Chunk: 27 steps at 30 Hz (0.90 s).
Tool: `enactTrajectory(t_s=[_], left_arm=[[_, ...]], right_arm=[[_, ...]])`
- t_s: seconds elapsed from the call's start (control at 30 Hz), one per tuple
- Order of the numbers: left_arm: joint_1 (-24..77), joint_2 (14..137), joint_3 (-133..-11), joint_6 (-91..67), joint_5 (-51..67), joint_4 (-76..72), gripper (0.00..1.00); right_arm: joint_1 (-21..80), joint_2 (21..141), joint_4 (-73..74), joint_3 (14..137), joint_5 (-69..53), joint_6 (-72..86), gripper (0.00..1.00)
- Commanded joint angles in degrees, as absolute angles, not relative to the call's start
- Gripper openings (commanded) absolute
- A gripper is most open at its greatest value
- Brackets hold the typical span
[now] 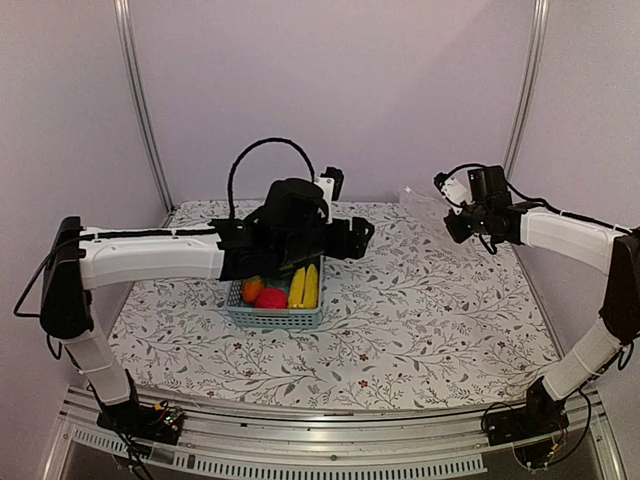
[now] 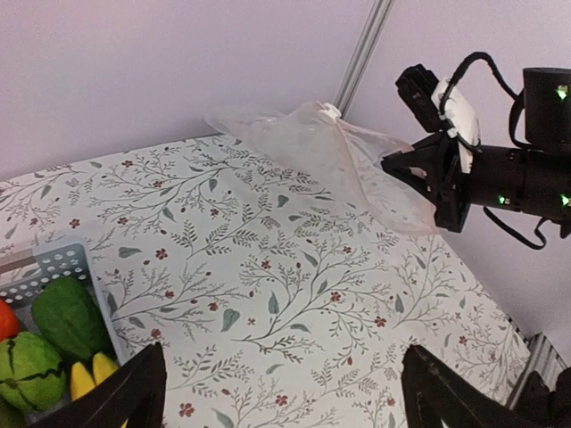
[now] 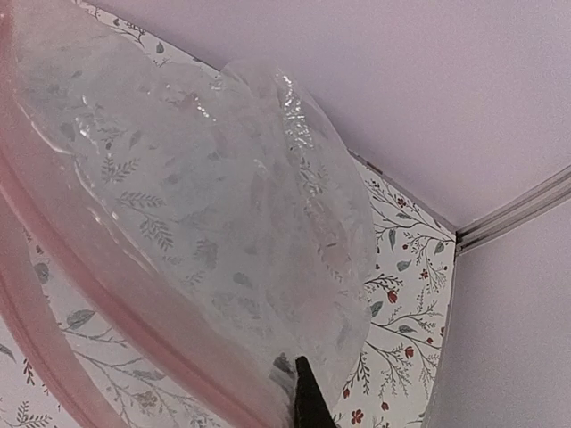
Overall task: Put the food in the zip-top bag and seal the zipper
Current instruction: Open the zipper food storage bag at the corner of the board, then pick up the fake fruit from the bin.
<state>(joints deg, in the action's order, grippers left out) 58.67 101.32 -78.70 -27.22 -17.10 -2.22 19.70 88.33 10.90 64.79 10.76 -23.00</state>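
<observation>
Two arms were raised over the floral cloth (image 1: 430, 310). Left gripper (image 2: 284, 374) stood wide with nothing between its fingers (image 2: 134, 397). It hung just past the far right corner of the basket (image 1: 275, 318) and pointed toward the right arm. Right gripper (image 2: 393, 165) was clamped tight on one edge of the bag (image 2: 330, 160), holding it off the cloth near the back right corner. Bag hung slack and crinkled, its far end up by the back wall. In the right wrist view the bag filled most of the frame, and a pinkish band, the zipper (image 3: 98, 285), curved along its lower edge; could not tell if it was sealed or open. All food in sight sat in the basket mid-table: bananas (image 1: 305, 288), red piece (image 1: 270, 298), orange piece (image 1: 252, 288). Left wrist view also showed two green pieces (image 2: 67, 316) in there. Bag and basket were well apart
</observation>
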Motion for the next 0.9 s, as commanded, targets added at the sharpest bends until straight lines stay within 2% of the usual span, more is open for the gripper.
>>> enactTrajectory(t_s=[0.0, 0.2, 0.23, 0.4, 0.6, 0.87], left_arm=[[53.3, 99.5, -76.8, -22.2, -21.8, 16.7, 0.93], [43.8, 102.3, -79.4, -23.3, -21.5, 28.3, 0.96], [42.4, 103.1, -79.9, -23.6, -20.6, 28.9, 0.99], [38.5, 107.6, -82.6, -24.3, -18.4, 30.2, 1.00], [35.4, 113.0, -86.5, -24.9, -12.9, 31.3, 0.93], [34.4, 117.0, -89.0, -25.6, -10.3, 31.8, 0.90]], right_arm=[[19.8, 87.9, 10.5, 63.0, 7.1, -23.8, 0.00], [19.9, 87.8, 10.6, 61.3, 4.9, -23.5, 0.00], [19.8, 87.9, 10.6, 61.1, 5.1, -23.7, 0.00], [19.8, 87.9, 10.4, 60.7, 4.2, -23.8, 0.00], [19.8, 89.3, 10.5, 60.4, 3.9, -23.9, 0.00], [19.8, 88.9, 10.5, 60.2, 4.1, -23.9, 0.00]])
